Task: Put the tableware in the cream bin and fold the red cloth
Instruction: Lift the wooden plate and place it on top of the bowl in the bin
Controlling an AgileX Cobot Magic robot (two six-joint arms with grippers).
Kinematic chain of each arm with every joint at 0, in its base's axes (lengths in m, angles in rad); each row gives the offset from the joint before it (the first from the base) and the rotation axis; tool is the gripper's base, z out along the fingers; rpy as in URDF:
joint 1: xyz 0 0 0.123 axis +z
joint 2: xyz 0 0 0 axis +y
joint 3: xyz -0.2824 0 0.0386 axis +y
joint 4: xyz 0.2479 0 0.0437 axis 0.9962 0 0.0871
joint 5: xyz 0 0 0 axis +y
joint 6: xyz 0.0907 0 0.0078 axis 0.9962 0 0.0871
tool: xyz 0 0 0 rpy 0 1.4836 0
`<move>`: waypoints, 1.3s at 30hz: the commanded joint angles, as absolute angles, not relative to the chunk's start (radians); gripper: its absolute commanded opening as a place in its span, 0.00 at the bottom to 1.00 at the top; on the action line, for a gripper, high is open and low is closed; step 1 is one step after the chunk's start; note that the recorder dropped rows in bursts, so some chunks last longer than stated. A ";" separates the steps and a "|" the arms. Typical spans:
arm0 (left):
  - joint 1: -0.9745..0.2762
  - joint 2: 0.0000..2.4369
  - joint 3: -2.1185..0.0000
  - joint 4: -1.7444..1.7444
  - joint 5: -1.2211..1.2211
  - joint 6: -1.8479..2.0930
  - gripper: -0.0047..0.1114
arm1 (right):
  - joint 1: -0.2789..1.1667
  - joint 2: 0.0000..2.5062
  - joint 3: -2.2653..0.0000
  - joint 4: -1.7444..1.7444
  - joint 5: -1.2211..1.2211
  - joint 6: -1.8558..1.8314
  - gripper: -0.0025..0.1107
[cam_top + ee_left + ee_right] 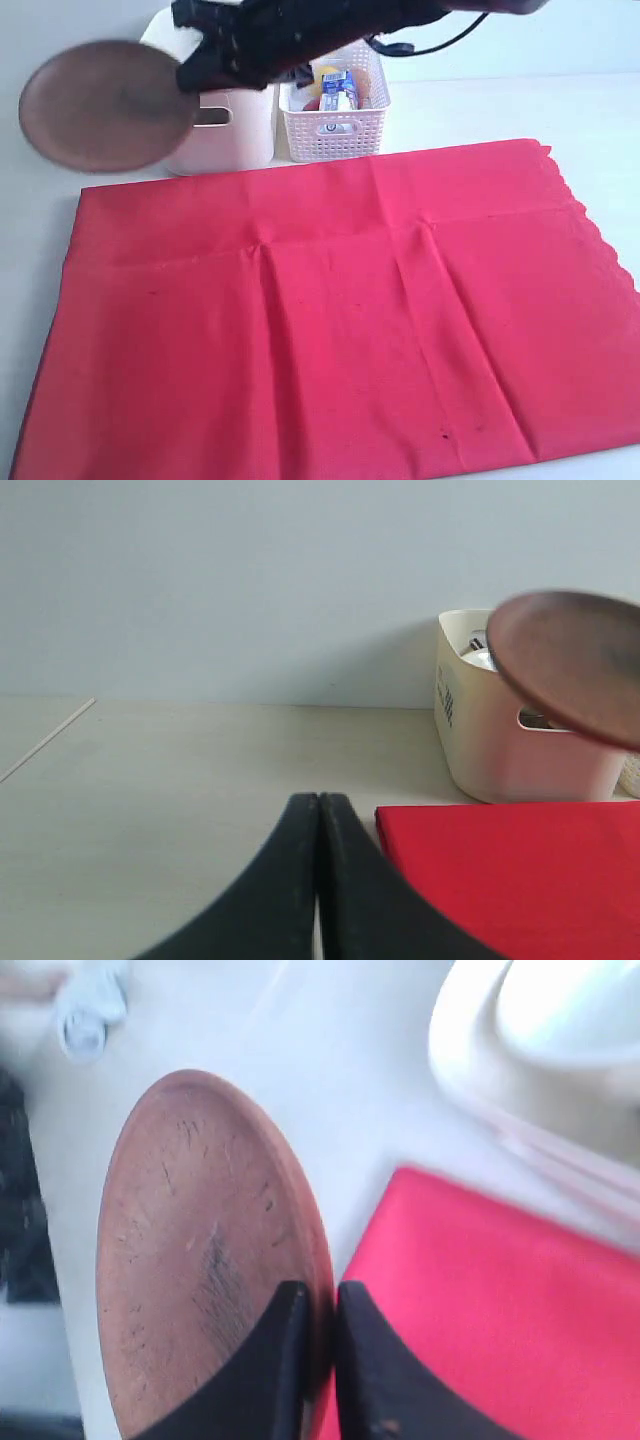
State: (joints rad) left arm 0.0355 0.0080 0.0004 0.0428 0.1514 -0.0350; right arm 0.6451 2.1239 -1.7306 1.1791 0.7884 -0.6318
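My right gripper has reached across to the left and is shut on the rim of the round brown wooden plate, which hangs in the air left of the cream bin. The pale bowl sits inside the bin, and something steel shows at its rim. The red cloth lies spread flat over most of the table. My left gripper is shut on nothing, high over the table left of the cloth's corner.
A white lattice basket holding a milk carton and food stands right of the bin. The right arm crosses above both containers. Bare table lies left of the cloth; a wall stands behind.
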 commanded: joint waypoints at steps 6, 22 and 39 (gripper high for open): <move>0.039 0.005 0.000 0.037 0.148 -0.035 0.04 | 0.613 2.139 -1.796 1.329 0.328 -0.627 0.02; 0.039 0.005 0.000 0.037 0.148 -0.035 0.04 | 0.613 2.455 -2.091 1.334 0.229 -0.625 0.02; 0.039 0.005 0.000 0.037 0.148 -0.035 0.04 | 0.574 2.383 -2.091 1.101 0.489 -0.605 0.41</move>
State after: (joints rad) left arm 0.0355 0.0080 0.0004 0.0428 0.1514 -0.0350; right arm 0.6005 2.4369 -2.0819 1.2147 0.3797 -0.6243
